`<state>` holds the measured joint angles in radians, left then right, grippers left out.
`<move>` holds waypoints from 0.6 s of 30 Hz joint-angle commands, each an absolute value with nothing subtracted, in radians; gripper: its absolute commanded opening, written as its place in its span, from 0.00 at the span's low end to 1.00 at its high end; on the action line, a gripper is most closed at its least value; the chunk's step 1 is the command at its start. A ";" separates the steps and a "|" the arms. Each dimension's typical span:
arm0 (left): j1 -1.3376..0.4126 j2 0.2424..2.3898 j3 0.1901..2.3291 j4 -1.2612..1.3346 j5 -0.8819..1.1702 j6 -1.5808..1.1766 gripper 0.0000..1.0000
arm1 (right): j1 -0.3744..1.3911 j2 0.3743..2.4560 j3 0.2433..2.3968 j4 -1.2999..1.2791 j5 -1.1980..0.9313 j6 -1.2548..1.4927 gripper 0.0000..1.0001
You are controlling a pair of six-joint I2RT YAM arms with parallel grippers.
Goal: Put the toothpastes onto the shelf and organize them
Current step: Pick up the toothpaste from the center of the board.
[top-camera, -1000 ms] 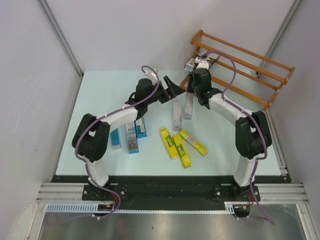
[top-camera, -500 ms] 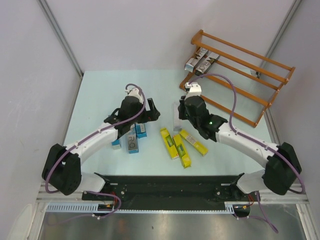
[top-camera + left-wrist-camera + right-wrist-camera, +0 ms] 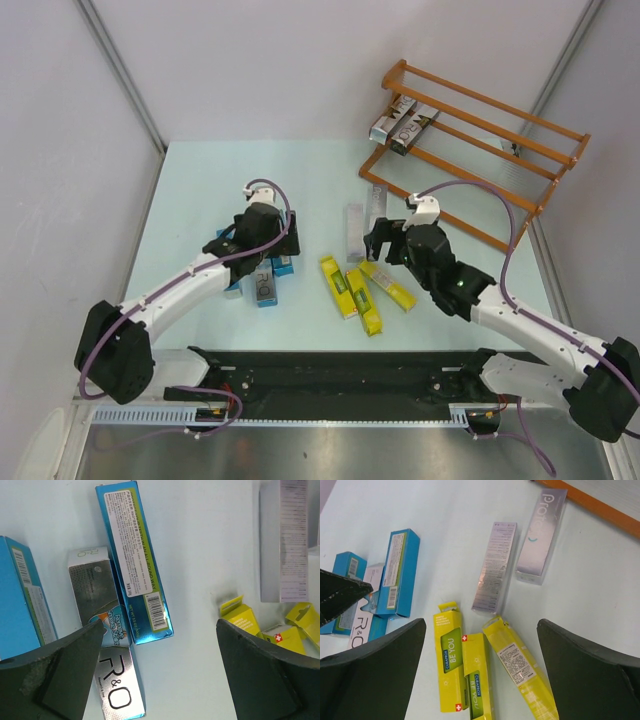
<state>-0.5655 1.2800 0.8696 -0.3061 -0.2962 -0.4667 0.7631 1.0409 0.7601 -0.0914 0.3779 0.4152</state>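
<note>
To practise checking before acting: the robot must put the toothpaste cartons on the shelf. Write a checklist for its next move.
1. The left fingers open, empty: ok.
2. The right fingers open, empty: ok.
3. The yellow cartons below the right fingers lie flat: ok.
4. The silver carton below the left fingers is free of neighbours: not ok, a blue carton lies against it.
5. The shelf has free rail space: ok, the shelved cartons fill one end only.
</note>
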 commanded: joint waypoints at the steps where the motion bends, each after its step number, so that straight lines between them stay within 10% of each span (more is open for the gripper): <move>1: -0.566 1.282 0.893 -0.324 -0.344 -0.433 1.00 | 0.764 1.020 0.747 -0.060 0.397 0.414 1.00; 18: -0.445 1.618 1.163 -0.325 -0.244 -0.387 0.99 | 0.759 1.026 0.730 -0.055 0.361 0.423 0.99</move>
